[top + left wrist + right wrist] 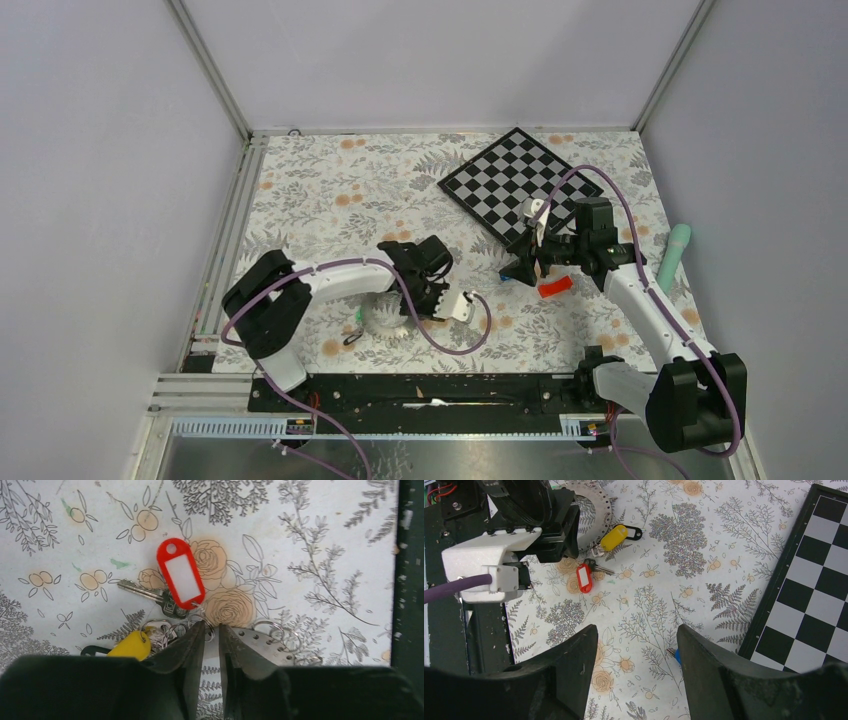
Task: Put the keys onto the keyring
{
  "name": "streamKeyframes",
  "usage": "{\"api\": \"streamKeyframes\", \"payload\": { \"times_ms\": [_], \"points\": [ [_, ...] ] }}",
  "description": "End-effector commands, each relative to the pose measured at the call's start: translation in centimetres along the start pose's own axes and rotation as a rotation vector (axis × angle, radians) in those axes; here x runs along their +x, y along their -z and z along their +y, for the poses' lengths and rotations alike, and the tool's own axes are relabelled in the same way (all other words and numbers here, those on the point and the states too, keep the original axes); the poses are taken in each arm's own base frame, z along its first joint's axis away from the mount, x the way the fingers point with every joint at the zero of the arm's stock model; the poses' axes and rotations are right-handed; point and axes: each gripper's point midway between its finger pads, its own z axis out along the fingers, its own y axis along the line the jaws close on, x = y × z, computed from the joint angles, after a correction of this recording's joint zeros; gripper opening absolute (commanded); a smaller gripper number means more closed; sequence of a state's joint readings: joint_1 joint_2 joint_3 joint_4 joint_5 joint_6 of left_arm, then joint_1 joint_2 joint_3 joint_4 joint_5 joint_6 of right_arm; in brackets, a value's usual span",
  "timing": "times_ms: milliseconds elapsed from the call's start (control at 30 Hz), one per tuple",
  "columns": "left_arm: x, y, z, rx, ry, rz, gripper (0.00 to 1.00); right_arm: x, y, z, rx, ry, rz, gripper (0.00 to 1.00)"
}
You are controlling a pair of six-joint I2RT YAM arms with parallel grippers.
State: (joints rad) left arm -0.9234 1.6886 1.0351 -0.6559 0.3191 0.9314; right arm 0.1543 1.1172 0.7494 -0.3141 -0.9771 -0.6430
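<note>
The keyring (262, 641), a grey flat ring with small holes, lies under my left gripper (212, 626), whose fingers are opening around its rim. Wire loops on the ring carry a red-tagged key (181, 577), a yellow tag (131, 645) and a black tag (91, 650). In the top view the left gripper (412, 300) is over the keyring (385, 316), with a green tag (358, 318) beside it. My right gripper (636, 632) is open and empty, well above the cloth. A blue-tagged key (677, 656) shows next to its right finger and also in the top view (506, 272).
A black-and-white chequered board (520, 185) lies at the back right. A plain red block (553, 286) lies under the right arm. A teal cylinder (675, 250) lies at the right edge. The left arm's purple cable (455, 345) loops over the cloth.
</note>
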Motion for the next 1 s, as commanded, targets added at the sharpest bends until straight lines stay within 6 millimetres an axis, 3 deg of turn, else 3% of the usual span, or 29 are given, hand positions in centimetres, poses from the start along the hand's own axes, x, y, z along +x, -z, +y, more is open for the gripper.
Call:
{"api": "streamKeyframes", "payload": {
  "times_ms": [0, 100, 233, 367, 500, 700, 967],
  "points": [
    [-2.3, 2.6, -0.5, 0.051, -0.066, -0.088, 0.28, -1.5, 0.4, -0.4, 0.005, 0.049, -0.025, 0.66],
    [-1.8, 3.7, -0.5, 0.065, -0.046, -0.094, 0.4, -1.3, 0.3, -0.4, 0.006, 0.047, -0.021, 0.66],
    [-0.1, 6.1, 2.4, -0.013, 0.087, -0.14, 0.5, -1.2, 0.2, -0.5, 0.005, 0.042, -0.016, 0.66],
    [3.6, 8.1, 6.2, -0.142, 0.279, -0.108, 0.52, -0.9, 0.1, -0.6, 0.003, 0.029, -0.009, 0.67],
    [7.8, 8.6, 7.6, -0.197, 0.479, 0.003, 0.51, -0.6, 0.0, -0.7, -0.001, 0.018, -0.003, 0.67],
    [12.4, 9.3, 6.8, -0.143, 0.789, 0.05, 0.5, -0.3, -0.2, -0.9, -0.001, 0.01, 0.005, 0.67],
    [14.7, 8.6, 2.8, -0.029, 0.841, 0.084, 0.55, 0.0, -0.2, -0.9, 0.0, 0.007, 0.012, 0.67]
  ]
}}
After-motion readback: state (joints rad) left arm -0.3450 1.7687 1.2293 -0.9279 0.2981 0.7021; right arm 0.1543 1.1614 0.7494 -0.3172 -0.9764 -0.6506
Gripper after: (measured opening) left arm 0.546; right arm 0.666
